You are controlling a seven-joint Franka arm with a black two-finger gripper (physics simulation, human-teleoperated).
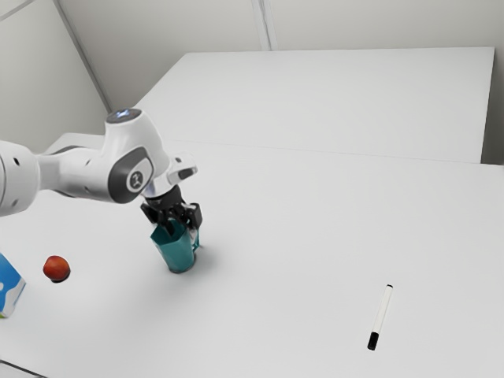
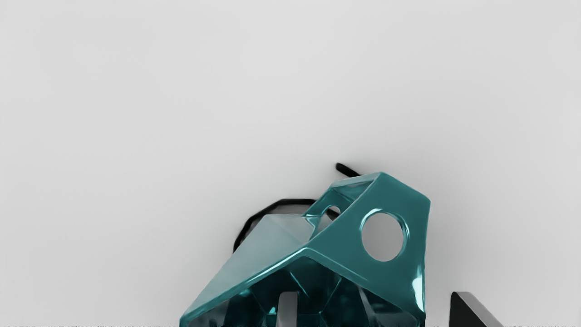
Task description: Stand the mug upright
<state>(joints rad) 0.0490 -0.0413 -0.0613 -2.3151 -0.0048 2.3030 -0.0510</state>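
Observation:
The teal faceted mug has its mouth facing up and its base down at the table in the exterior view; whether it leans slightly I cannot tell. My gripper is over its rim, pointing down. In the wrist view the mug shows its open mouth and its handle side with a round hole. The gripper stands open there, one finger inside the mouth and the other outside the wall, with a visible gap between that outer finger and the mug.
A red ball-like object and a blue-and-white box lie toward the exterior view's left. A white marker with a black cap rests on the white table toward the exterior view's right.

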